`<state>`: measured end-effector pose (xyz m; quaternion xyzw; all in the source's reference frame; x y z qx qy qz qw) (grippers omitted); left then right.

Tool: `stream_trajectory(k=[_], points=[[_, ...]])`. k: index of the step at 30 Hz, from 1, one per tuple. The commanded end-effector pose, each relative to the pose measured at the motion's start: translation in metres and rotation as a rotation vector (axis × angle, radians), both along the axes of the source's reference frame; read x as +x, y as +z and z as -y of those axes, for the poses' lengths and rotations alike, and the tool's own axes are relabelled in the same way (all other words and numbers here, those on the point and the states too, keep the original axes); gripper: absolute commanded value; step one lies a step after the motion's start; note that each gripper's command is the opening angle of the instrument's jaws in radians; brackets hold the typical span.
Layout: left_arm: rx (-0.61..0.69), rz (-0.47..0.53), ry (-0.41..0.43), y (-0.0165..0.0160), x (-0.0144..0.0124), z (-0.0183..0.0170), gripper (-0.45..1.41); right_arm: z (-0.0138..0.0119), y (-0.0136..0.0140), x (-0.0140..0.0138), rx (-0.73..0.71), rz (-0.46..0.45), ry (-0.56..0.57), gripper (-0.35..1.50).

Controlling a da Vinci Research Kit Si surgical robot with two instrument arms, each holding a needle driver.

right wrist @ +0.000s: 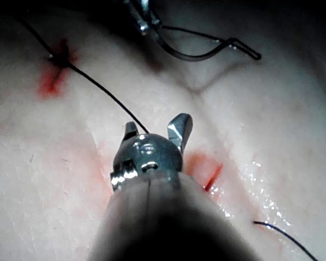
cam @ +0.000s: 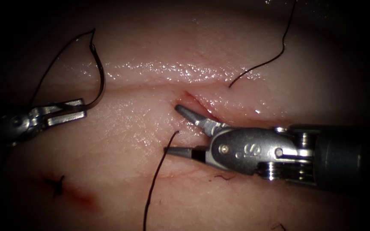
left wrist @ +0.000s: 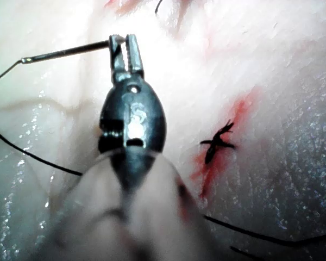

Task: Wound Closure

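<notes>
My left tool (cam: 71, 112) is left of the cut, jaws shut on the curved needle (cam: 102, 81) near one end. The needle arcs up free of the tissue (cam: 245, 51), and dark thread (cam: 48, 72) trails from its far end. The left wrist view shows the same grip (left wrist: 125, 39) on the needle (left wrist: 65, 51). My right tool (cam: 173, 129) holds nothing, its jaws spread wide at the cut (cam: 195, 102). A thread comes up out of the tissue between the jaws and runs down the picture. The right wrist view shows these jaws (right wrist: 155, 125) open with thread (right wrist: 103, 89) leading up to them.
A dark knotted stitch (cam: 56, 186) sits in a smear of red fluid (cam: 84, 197) at the lower left. Another strand of thread (cam: 279, 51) lies over the tissue at the upper right. Red fluid (right wrist: 206, 171) lines the cut beside the right tool.
</notes>
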<state>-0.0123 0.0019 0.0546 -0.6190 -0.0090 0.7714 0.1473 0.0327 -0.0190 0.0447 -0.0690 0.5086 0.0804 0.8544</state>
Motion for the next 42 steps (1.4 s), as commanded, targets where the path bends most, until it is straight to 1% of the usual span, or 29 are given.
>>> stream_trajectory(k=[1,2,3,4,7,9,13,15,17,22,24,26,28,29,33,42], points=[[0.001,0.001,0.001,0.0006,-0.0005,0.0003,-0.45,0.0001,0.0021,0.0009,-0.006,0.019,-0.014,0.76],[0.002,-0.001,0.003,0.0006,-0.0005,0.0003,-0.45,0.0003,0.0025,0.0008,-0.008,0.026,-0.016,0.57],[0.002,-0.001,0.003,0.0006,-0.0005,0.0003,-0.45,0.0005,0.003,0.0006,-0.017,0.036,-0.022,0.17],[0.002,-0.001,0.003,0.0005,-0.0005,0.0003,-0.45,0.0011,0.0035,0.0003,-0.013,0.06,-0.015,-0.35],[0.002,0.0,0.003,0.0006,-0.0005,0.0003,-0.45,0.0018,0.004,0.0,0.005,0.081,-0.035,-0.35],[0.002,0.0,0.004,0.0005,-0.0005,0.0003,-0.45,0.0021,0.0037,-0.0002,0.012,0.08,-0.036,-0.35],[0.002,0.0,0.004,0.0005,-0.0005,0.0003,-0.45,0.0029,0.0019,-0.0003,0.023,0.072,-0.043,-0.35],[0.002,0.0,0.004,0.0005,-0.0005,0.0003,-0.45,0.0038,0.0004,0.0,0.028,0.066,-0.048,-0.35],[0.003,-0.001,0.006,0.0005,-0.0005,0.0003,-0.45,0.006,-0.0024,0.001,0.04,0.037,-0.073,-0.35],[0.003,-0.001,0.007,0.0005,-0.0005,0.0003,-0.45,0.0085,-0.0061,0.0023,0.031,0.011,-0.111,-0.35],[0.003,-0.001,0.007,0.0005,-0.0005,0.0003,-0.45,0.0092,-0.0072,0.0027,0.028,0.004,-0.126,-0.35],[0.003,-0.001,0.006,0.0005,-0.0005,0.0003,-0.45,0.0105,-0.0087,0.0035,0.032,-0.007,-0.149,-0.35],[0.003,-0.001,0.007,0.0005,-0.0005,0.0003,-0.45,0.0114,-0.0097,0.0041,0.034,-0.014,-0.168,-0.35],[0.003,-0.001,0.007,0.0005,-0.0005,0.0003,-0.45,0.0122,-0.0107,0.0046,0.036,-0.02,-0.184,-0.35],[0.003,-0.001,0.007,0.0005,-0.0005,0.0004,-0.45,0.0131,-0.012,0.0053,0.025,-0.026,-0.202,-0.35],[0.003,-0.003,0.008,0.0005,-0.0007,0.0004,-0.45,0.0147,-0.013,0.0059,0.028,-0.032,-0.239,-0.35]])
